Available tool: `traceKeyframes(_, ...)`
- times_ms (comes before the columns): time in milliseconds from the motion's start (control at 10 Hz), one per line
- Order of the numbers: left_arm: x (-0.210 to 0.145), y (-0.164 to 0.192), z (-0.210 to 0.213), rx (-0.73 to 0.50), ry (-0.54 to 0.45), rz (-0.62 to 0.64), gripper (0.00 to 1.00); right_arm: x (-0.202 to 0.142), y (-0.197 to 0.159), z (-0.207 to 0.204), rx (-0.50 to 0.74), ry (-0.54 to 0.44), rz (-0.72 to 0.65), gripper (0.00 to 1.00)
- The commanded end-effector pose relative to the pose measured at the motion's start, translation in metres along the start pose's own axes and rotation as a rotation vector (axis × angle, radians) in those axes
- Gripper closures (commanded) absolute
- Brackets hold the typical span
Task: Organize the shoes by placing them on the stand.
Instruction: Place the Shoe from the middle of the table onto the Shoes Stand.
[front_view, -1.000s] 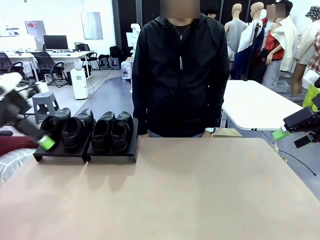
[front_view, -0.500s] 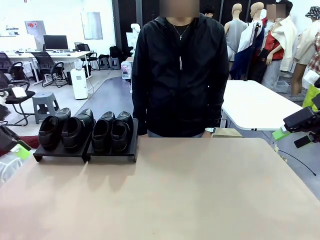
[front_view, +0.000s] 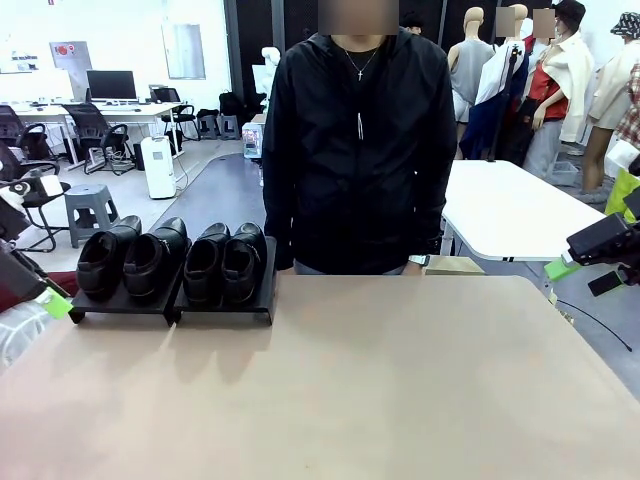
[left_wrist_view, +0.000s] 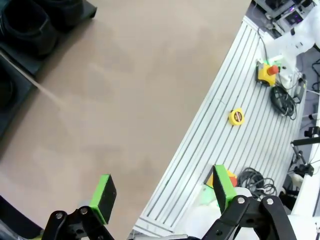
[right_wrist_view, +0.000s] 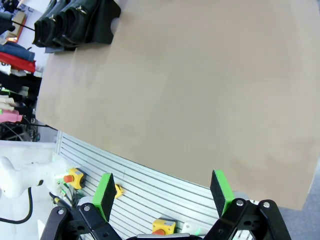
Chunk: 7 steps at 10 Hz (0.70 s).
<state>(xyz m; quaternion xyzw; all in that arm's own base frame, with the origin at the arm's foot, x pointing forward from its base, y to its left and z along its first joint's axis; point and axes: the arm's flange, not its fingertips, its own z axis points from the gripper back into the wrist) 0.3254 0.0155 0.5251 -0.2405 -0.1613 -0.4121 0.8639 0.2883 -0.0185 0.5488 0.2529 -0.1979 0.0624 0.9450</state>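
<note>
Already the job looks finished: all four shoes (front_view: 165, 262) sit in a row on the stand (front_view: 170, 303), at the far left of the worktop (front_view: 330, 390), in front of the person. From left to right, two shoes rest on the left platform and two on the right, with none left on the worktop. Both pincers are released and hold nothing: the left pincer (left_wrist_view: 162, 192) hangs off the worktop's left edge, the right pincer (right_wrist_view: 162, 192) off its right
</note>
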Motion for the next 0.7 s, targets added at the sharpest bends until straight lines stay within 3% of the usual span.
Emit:
traceKeyframes(0, -0.0007, -0.0022, -0.0023, -0.007, -0.022, 0.014, 0.0, -0.0012, 0.0009, 0.0014, -0.01, 0.003, -0.02, 0.0)
traceKeyframes(600, -0.0007, -0.0022, -0.0023, -0.007, -0.022, 0.014, 0.0, -0.0012, 0.0009, 0.0014, -0.01, 0.003, -0.02, 0.0)
